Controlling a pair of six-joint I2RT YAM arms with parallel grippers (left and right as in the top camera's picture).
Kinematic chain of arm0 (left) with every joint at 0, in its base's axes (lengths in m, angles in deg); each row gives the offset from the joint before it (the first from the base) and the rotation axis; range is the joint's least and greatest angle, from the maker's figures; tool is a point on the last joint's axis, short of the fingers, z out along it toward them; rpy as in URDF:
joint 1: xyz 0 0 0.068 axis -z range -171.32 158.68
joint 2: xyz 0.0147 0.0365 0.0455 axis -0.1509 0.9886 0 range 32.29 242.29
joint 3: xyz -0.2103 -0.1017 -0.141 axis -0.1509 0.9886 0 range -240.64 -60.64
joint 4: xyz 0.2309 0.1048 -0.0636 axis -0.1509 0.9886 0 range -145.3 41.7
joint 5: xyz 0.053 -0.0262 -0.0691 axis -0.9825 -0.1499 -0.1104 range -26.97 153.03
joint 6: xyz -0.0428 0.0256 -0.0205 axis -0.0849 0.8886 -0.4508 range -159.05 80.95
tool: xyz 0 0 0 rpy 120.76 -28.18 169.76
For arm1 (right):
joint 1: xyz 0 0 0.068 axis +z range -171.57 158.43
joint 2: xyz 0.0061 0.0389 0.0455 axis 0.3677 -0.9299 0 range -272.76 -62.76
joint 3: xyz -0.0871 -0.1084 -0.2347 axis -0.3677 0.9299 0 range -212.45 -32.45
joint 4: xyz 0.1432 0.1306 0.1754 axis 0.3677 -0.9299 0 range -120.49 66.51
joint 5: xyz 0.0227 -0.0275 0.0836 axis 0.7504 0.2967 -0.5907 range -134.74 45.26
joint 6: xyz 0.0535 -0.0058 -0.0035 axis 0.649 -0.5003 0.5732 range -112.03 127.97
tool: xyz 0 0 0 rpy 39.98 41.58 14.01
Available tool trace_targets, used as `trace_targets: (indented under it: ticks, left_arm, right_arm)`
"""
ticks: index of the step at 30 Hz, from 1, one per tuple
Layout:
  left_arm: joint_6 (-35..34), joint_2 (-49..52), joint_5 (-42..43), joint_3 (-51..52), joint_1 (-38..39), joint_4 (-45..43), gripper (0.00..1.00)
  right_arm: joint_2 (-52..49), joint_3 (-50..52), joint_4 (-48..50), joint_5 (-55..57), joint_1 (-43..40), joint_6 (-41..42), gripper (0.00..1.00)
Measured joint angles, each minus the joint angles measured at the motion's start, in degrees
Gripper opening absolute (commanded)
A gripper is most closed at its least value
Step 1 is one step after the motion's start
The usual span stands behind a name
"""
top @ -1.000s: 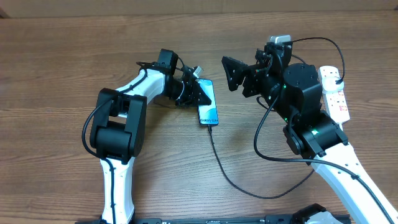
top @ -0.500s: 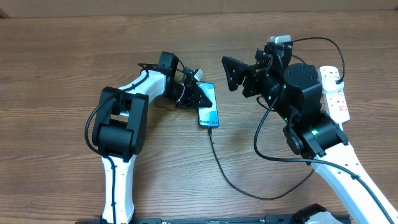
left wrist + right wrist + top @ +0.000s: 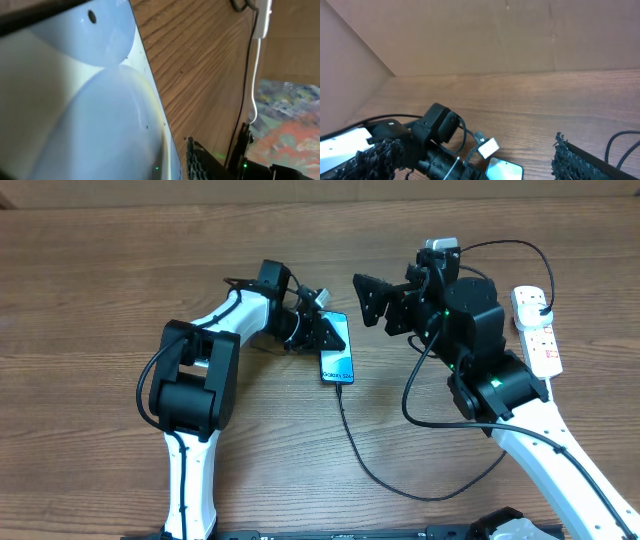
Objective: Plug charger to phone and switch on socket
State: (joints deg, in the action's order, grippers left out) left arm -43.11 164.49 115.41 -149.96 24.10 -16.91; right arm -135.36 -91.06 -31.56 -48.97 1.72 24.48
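Note:
The phone (image 3: 337, 351) lies flat on the wooden table, its blue screen up. The charger (image 3: 362, 460), a thin black cable, meets the phone's near end and loops toward the right arm's base. My left gripper (image 3: 321, 330) straddles the phone's far left corner. In the left wrist view the phone's screen (image 3: 90, 100) fills the left of the frame, and a strip of wood shows between its edge and the one visible finger (image 3: 199, 161). My right gripper (image 3: 379, 302) hovers open, right of the phone, with nothing between its fingers (image 3: 568, 156). The socket (image 3: 537, 330) lies at the far right.
The socket's thick white cord (image 3: 253, 75) runs along the table in the left wrist view. A brown wall (image 3: 480, 35) closes off the back of the table. The right arm's elbow (image 3: 497, 380) stands between the phone and the socket.
The left gripper's jaws have eased apart around the phone. The phone has shifted slightly to the right. The right arm has leaned a little to the left.

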Motion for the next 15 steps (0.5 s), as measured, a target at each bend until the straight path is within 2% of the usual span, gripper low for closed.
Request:
trace_targets:
  ticks: [9, 15]
  left_arm:
    - [0.0, -0.8, -2.3, -0.3, 0.3, 1.0, 0.49]
    - [-0.9, -1.7, -4.5, -0.5, 0.3, 1.3, 0.58]
  right_arm:
    - [-0.2, 0.0, 0.3, 0.3, 0.0, 0.0, 1.0]
    - [-0.2, 0.0, 0.3, 1.7, 0.0, 0.0, 1.0]
